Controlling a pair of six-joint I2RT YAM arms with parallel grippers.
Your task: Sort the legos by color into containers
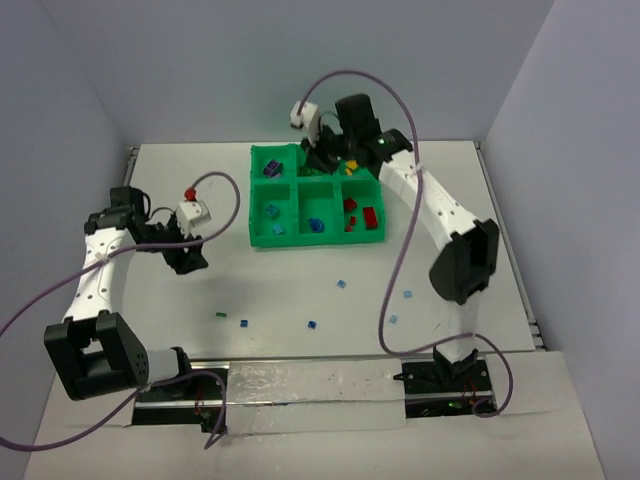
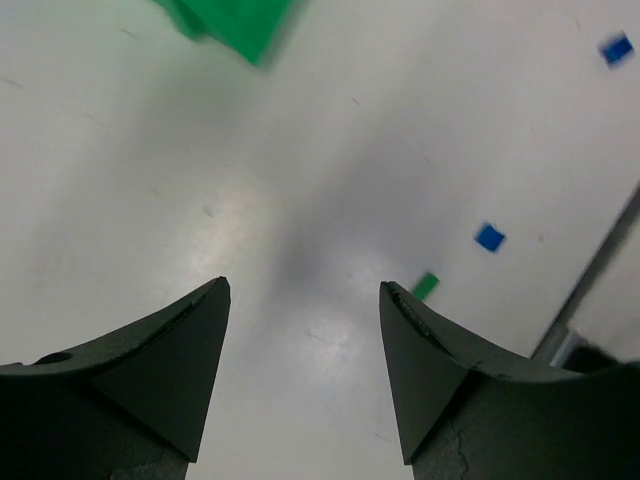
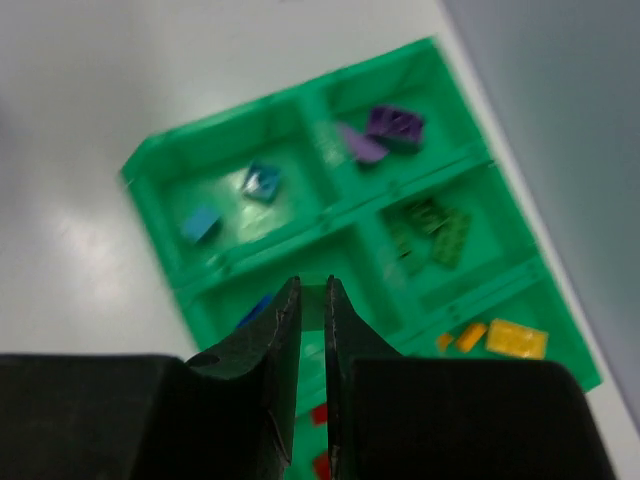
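The bright green tray of containers (image 1: 262, 240) stands at the back middle of the table. Its compartments hold purple legos (image 3: 390, 128), light blue legos (image 3: 262, 180), green legos (image 3: 440, 230), yellow and orange legos (image 3: 515, 338), a blue lego (image 3: 255, 310) and red legos (image 3: 320, 412). My right gripper (image 1: 322, 160) (image 3: 312, 282) hovers over the tray's back row, closed on a small green lego held between its fingertips. My left gripper (image 1: 190, 262) (image 2: 305, 285) hangs open over bare table left of the tray, holding nothing. A small green lego (image 2: 426, 286) lies just beyond its right fingertip.
Loose legos lie on the table in front of the tray: blue ones (image 1: 342, 284) (image 1: 312, 325) (image 1: 243, 323), light blue ones (image 1: 407, 293) (image 1: 393, 319) and a green one (image 1: 220, 316). A purple cable (image 1: 400, 250) loops beside the right arm. Grey walls enclose the table.
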